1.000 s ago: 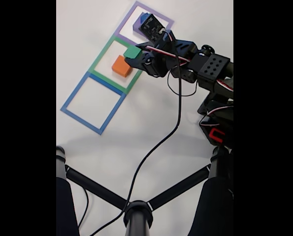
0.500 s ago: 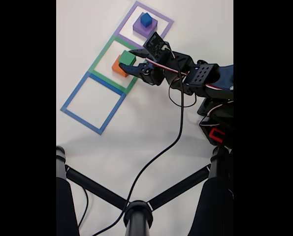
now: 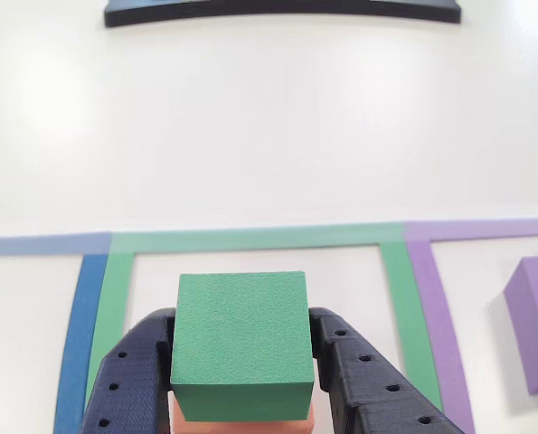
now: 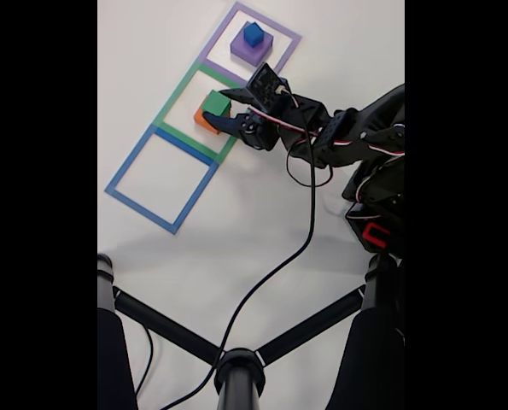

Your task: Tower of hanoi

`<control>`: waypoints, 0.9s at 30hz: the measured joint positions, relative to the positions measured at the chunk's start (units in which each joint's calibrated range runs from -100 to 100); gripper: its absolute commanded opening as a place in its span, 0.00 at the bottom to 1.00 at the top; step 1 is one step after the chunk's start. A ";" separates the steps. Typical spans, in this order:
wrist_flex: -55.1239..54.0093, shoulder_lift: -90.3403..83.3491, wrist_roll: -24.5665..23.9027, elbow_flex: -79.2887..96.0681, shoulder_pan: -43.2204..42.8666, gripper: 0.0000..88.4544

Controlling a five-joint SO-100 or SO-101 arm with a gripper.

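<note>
Three square outlines run diagonally across the upper left of the fixed view: the blue outline [image 4: 161, 178] lowest and leftmost, the green outline [image 4: 196, 113] in the middle, the purple outline [image 4: 255, 38] uppermost. A second ago the green cube hung in the air by the purple outline, clear of the orange one; half a second ago it was coming down over it. Now the green cube [image 4: 216, 103] is held over the orange cube [image 4: 202, 121] inside the green outline, with the gripper [image 4: 220, 108] closed around it. In the other view, at the bottom centre, the green cube [image 3: 241, 344] fills the space between the two dark fingers [image 3: 128, 375], which touch its sides, and a strip of orange [image 3: 241, 427] shows just under it. So the claw is pinching the green cube, not yet let go. To the right, the small blue cube [image 4: 253, 34] rests on the purple cube [image 4: 252, 49]. The stack does not look placed yet; I judge that lining up and lowering the green cube is the next step.
</note>
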 measured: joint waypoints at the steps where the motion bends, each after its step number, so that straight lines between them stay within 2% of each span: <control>1: -0.48 0.76 0.00 -0.44 0.00 0.10; 27: -8.67 11.23 0.00 -3.13 -1.39 0.10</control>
